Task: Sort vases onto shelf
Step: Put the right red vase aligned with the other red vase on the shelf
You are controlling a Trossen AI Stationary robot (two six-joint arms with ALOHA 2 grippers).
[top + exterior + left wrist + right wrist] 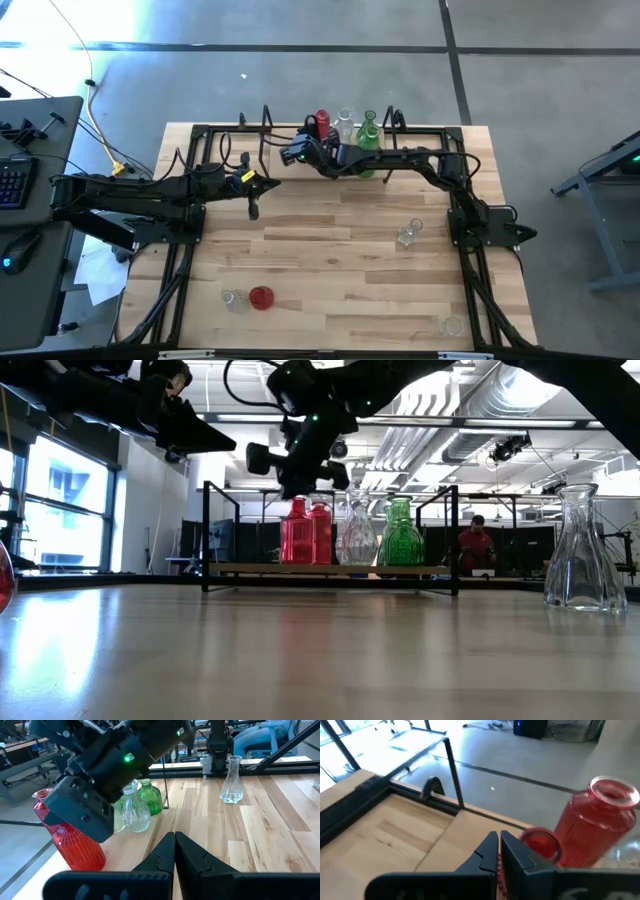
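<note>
Currently my right gripper [303, 153] hangs over the shelf [330, 569] at the table's far edge, arm stretched across from the right side. Its fingers [512, 854] are pressed together with nothing between them; the wrist view has them just above and beside a red vase's mouth [542, 842], with a taller red vase [595, 822] next to it. Whether the fingertips touch that rim, I cannot tell.

On the shelf, seen from the low view: two red vases [297, 533] side by side, then a clear vase [357, 533], then two green vases, one behind the other, all upright in a row near the shelf's middle. Black wire frames [208, 535] stand at both shelf ends.

My left gripper [253, 208] waits over the table's left half, near the far edge but short of the shelf, raised off the wood. Its fingers [165, 851] are closed tight, holding nothing.

Loose on the table [330, 260]: a clear vase [408, 234] toward the right side, upright by the low view; a red vase [262, 297] with a clear one [234, 300] just beside it near the front left; another clear vase [450, 325] close to the front right corner.

Beyond the table, a person in red [475, 543] sits in the room.
</note>
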